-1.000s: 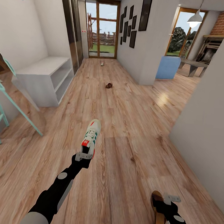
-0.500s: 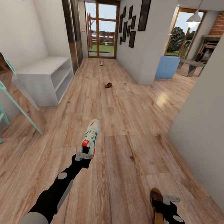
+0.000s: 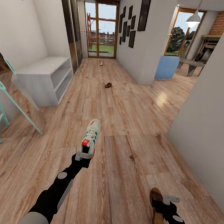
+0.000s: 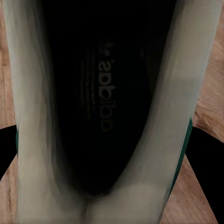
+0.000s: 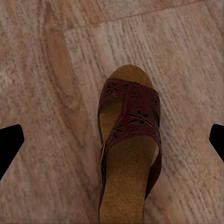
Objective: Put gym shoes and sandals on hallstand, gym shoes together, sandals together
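Observation:
My left gripper (image 3: pixel 84 156) is shut on the heel of a white gym shoe (image 3: pixel 91 135) with green stripes, held above the corridor floor (image 3: pixel 131 126), toe pointing away. The left wrist view looks into that gym shoe's dark inside (image 4: pixel 100 102). The other gym shoe (image 3: pixel 101 63) lies far down the corridor by the glass door. One brown sandal (image 3: pixel 157 208) lies on the floor under my right gripper (image 3: pixel 162 205), whose fingertips (image 5: pixel 9 144) stand wide apart, open, on both sides of the sandal (image 5: pixel 128 154). The second sandal (image 3: pixel 108 85) lies mid-corridor. The white hallstand (image 3: pixel 44 75) stands against the left wall.
A mint-framed mirror (image 3: pixel 12 98) leans at the near left beside the hallstand. A grey wall (image 3: pixel 208 125) closes in the right side. A blue chair (image 3: pixel 167 67) stands in the opening to a room at the back right.
The whole view has shifted slightly left, so the camera moved. Both arms and the held gym shoe keep their places relative to each other, but the near sandal lies slightly further forward.

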Robot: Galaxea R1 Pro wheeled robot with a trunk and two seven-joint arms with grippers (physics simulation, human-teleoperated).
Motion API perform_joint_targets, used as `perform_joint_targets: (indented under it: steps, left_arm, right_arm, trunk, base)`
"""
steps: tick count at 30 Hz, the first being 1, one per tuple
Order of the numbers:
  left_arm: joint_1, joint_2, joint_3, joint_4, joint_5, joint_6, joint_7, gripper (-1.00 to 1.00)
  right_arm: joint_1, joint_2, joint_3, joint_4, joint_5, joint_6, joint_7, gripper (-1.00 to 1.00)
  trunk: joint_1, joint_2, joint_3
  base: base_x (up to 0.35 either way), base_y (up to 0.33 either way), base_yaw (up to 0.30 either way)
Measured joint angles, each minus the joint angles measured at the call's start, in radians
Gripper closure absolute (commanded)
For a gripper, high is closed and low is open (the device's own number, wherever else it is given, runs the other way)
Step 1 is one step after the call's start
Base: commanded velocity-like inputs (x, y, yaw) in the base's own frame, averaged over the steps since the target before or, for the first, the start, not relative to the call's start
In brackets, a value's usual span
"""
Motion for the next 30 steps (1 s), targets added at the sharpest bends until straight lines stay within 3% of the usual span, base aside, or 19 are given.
perform_joint_targets:
  steps: [3,13,19,26,30]
  left_arm:
    - [0.000,0.000,0.000,-0.001,0.000,0.000,0.000,1.00]
    - [0.000,-0.002,-0.002,-0.001,0.000,0.000,-0.001,1.00]
    - [0.000,-0.003,-0.028,-0.001,0.001,0.000,-0.001,1.00]
    - [0.000,-0.003,-0.032,-0.001,0.001,0.000,0.000,1.00]
    - [0.000,-0.003,-0.032,-0.001,0.001,0.000,0.000,1.00]
  right_arm:
    - [0.000,0.000,0.000,0.000,0.000,0.000,0.000,-1.00]
    - [0.000,0.000,-0.002,0.000,-0.017,0.000,0.000,-1.00]
    - [0.000,0.000,-0.002,0.000,-0.040,0.000,0.000,-1.00]
    - [0.000,0.000,-0.002,0.000,-0.043,0.000,0.000,-1.00]
    - [0.000,0.000,-0.002,-0.001,-0.043,0.000,0.000,-1.00]
  trunk:
    - [0.000,0.000,-0.001]
    - [0.005,-0.002,-0.052]
    - [0.007,-0.004,-0.084]
    - [0.010,-0.005,-0.122]
    - [0.011,-0.006,-0.128]
  base:
    - [0.000,0.000,0.000]
    - [0.000,0.000,0.000]
    - [0.000,0.000,0.000]
    - [0.000,0.000,0.000]
    - [0.000,0.000,0.000]
